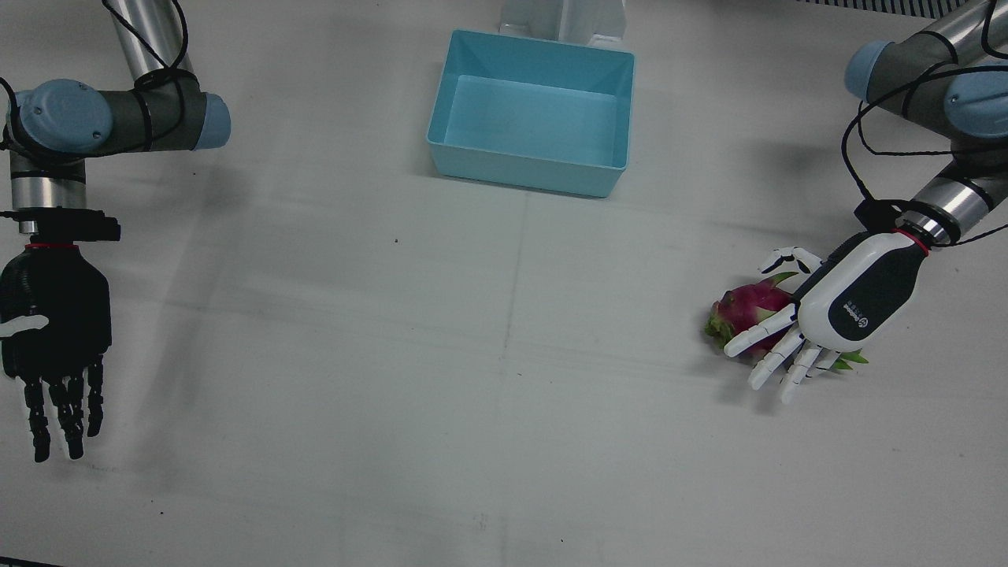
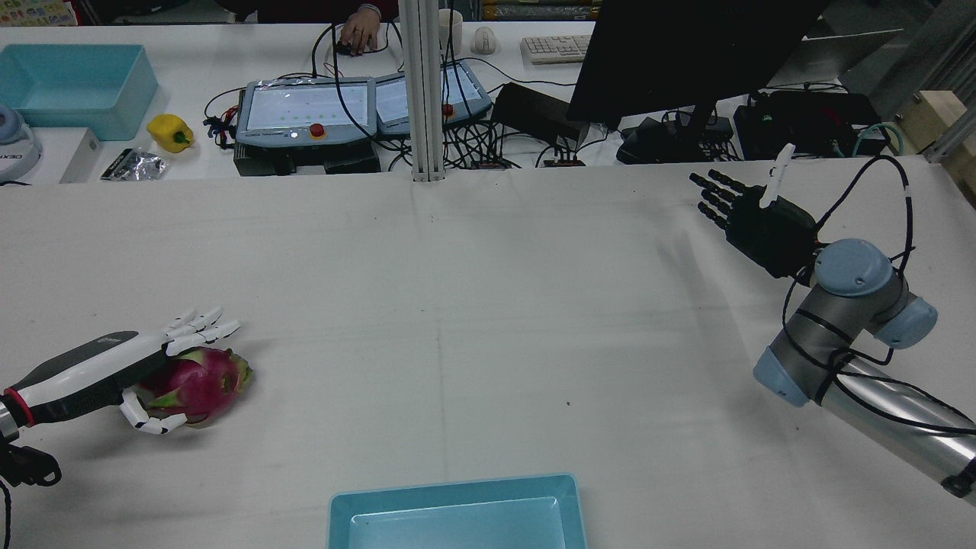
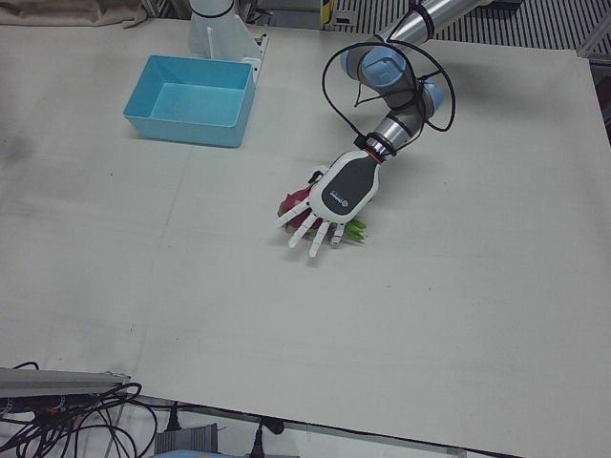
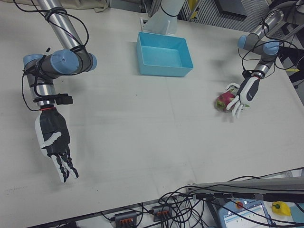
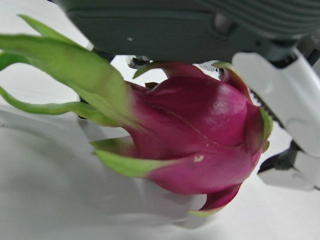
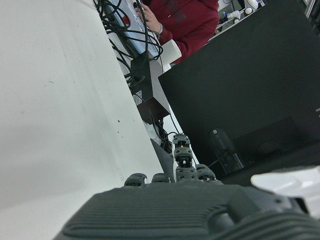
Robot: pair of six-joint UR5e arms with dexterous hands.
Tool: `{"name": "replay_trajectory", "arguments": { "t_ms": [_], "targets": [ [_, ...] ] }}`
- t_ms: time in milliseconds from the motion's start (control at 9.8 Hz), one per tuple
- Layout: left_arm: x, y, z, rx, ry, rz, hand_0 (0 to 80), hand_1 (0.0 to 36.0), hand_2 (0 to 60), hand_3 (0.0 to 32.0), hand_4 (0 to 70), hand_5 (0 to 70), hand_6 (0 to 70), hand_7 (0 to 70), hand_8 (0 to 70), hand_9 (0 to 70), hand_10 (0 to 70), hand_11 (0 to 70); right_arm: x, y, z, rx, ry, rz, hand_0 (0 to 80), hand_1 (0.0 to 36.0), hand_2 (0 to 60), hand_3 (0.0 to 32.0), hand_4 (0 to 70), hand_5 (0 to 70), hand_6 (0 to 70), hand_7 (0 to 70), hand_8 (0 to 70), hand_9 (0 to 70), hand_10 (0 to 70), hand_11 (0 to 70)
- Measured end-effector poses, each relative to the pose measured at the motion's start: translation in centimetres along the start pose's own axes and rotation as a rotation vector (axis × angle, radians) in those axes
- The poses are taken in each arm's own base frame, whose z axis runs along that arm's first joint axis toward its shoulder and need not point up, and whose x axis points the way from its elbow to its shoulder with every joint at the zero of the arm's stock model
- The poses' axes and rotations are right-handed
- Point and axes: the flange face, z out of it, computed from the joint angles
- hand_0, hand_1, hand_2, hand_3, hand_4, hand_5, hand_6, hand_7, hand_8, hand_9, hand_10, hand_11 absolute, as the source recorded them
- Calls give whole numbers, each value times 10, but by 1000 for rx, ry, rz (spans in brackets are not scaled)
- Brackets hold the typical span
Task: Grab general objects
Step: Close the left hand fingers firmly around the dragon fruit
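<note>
Dragon fruit (image 1: 748, 305) lies on its side on the white counter (image 1: 504, 378), at about 3 o'clock in the front view, well apart from the light-blue bin (image 1: 534, 110) up at 12 o'clock. Magenta skin, green leafy scales; the left hand view shows its underside close to the counter, though you cannot tell from that view whether it rests there or is just lifted.

Your left hand (image 1: 846, 303), white with a dark palm panel, sits directly over the fruit. Its fingers (image 1: 776, 358) spread over the top and far side; the thumb curls in at the near side, as the rear view shows at 8 o'clock. The fingers are partly wrapped about the fruit and touch it, but not drawn tight: whether the grasp is firm or merely laid on, you cannot tell. Green scales stick out from under the palm on the little-finger side.

Your right hand (image 1: 55, 331), the black one, hangs above the counter at 9 o'clock in the front view, well apart from fruit and bin. Its fingers are stretched out and spread, holding nothing.

The bin is bare inside. Beyond the counter's far edge in the rear view: a control pendant (image 2: 305, 107), a yellow pepper (image 2: 169, 131), a dark monitor (image 2: 686, 53), and a person's hand (image 2: 357, 34).
</note>
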Motion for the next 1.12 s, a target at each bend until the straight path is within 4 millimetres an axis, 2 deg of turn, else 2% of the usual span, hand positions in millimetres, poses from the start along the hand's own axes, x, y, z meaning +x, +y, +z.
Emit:
{"name": "replay_trajectory", "arguments": {
  "t_ms": [102,204,306,408,714,816,918,1020,1122],
  "targets": [
    [-1,1,0,-3,-1,-1,410,178,510,320,0,0,0,0,0,0,80,134,0,0,0,0,0,0,0,0,0,0,0,0,0,0,0,0,0,0],
    [-1,2,0,-4,-2,-1,418,199,566,320,0,0,0,0,0,0,67,116,0,0,0,0,0,0,0,0,0,0,0,0,0,0,0,0,0,0],
    [-1,2,1,-5,-2,-1,425,190,508,320,0,0,0,0,0,0,25,55,0,0,0,0,0,0,0,0,0,0,0,0,0,0,0,0,0,0],
    [-1,3,1,-6,-1,0,435,164,377,320,0,0,0,0,0,0,0,1,0,0,0,0,0,0,0,0,0,0,0,0,0,0,0,0,0,0],
    [-2,6,3,-11,-1,0,461,184,340,320,0,0,0,0,0,0,0,0,0,0,0,0,0,0,0,0,0,0,0,0,0,0,0,0,0,0],
    [-2,7,3,-13,-1,0,490,241,382,320,0,0,0,0,0,0,0,0,0,0,0,0,0,0,0,0,0,0,0,0,0,0,0,0,0,0],
    [-2,8,4,-15,-2,1,508,319,583,320,0,0,0,0,0,0,0,1,0,0,0,0,0,0,0,0,0,0,0,0,0,0,0,0,0,0],
    [-3,9,4,-11,-2,1,512,343,600,320,0,0,0,0,0,0,0,0,0,0,0,0,0,0,0,0,0,0,0,0,0,0,0,0,0,0],
    [-3,8,5,-5,0,1,505,327,600,320,0,0,0,0,0,0,0,0,0,0,0,0,0,0,0,0,0,0,0,0,0,0,0,0,0,0]
  ]
}}
